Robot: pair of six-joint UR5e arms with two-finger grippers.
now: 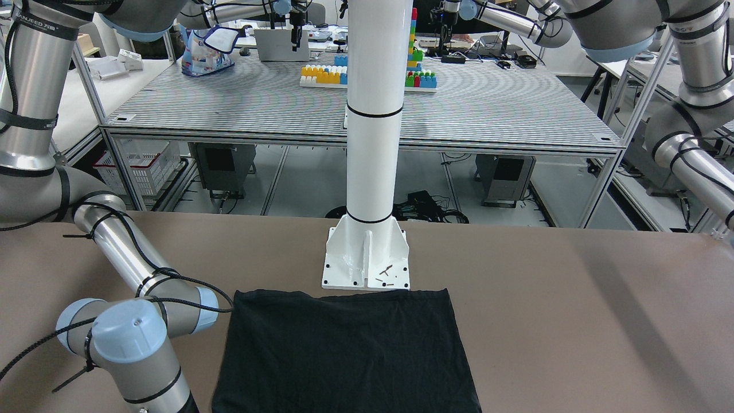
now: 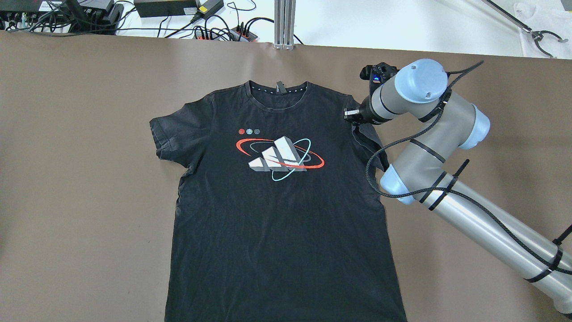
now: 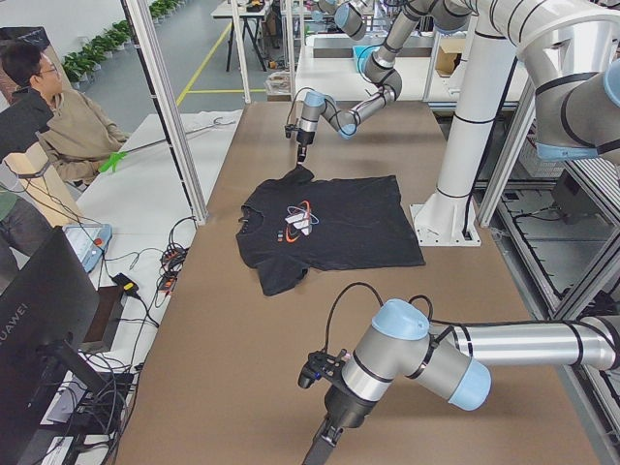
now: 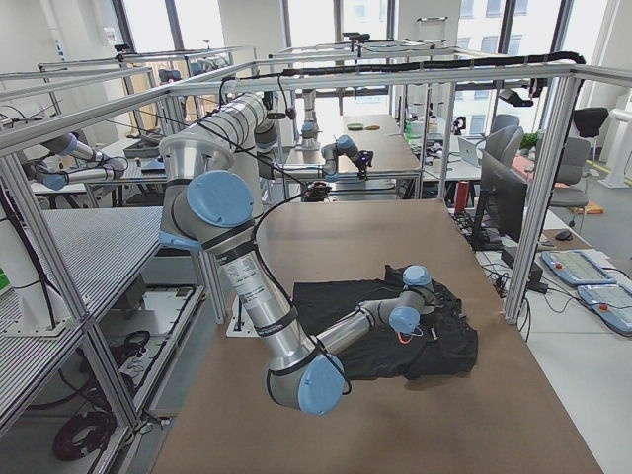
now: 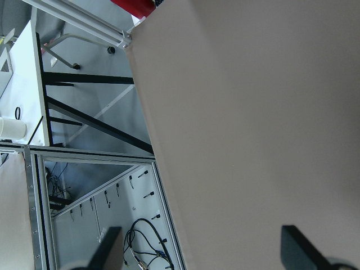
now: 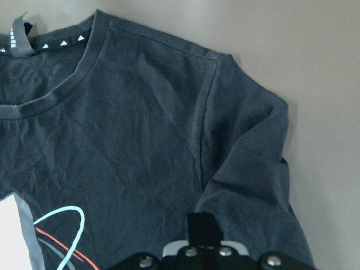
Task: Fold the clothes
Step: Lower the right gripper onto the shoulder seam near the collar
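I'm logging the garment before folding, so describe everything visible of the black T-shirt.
The T-shirt is black knit, short-sleeved, with a ribbed crew collar bearing a grey loop tag, and a chest print of white-grey bars ringed in red and teal. It lies spread face up on the brown table, wrinkled, hem toward the white pillar. The right gripper sits at its rumpled sleeve; whether it grips is unclear.

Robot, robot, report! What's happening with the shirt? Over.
Left pincer open over bare table. Right pincer shut on sleeve of T-shirt. T-shirt flat, print up, unfolded. White pillar base close by the hem.
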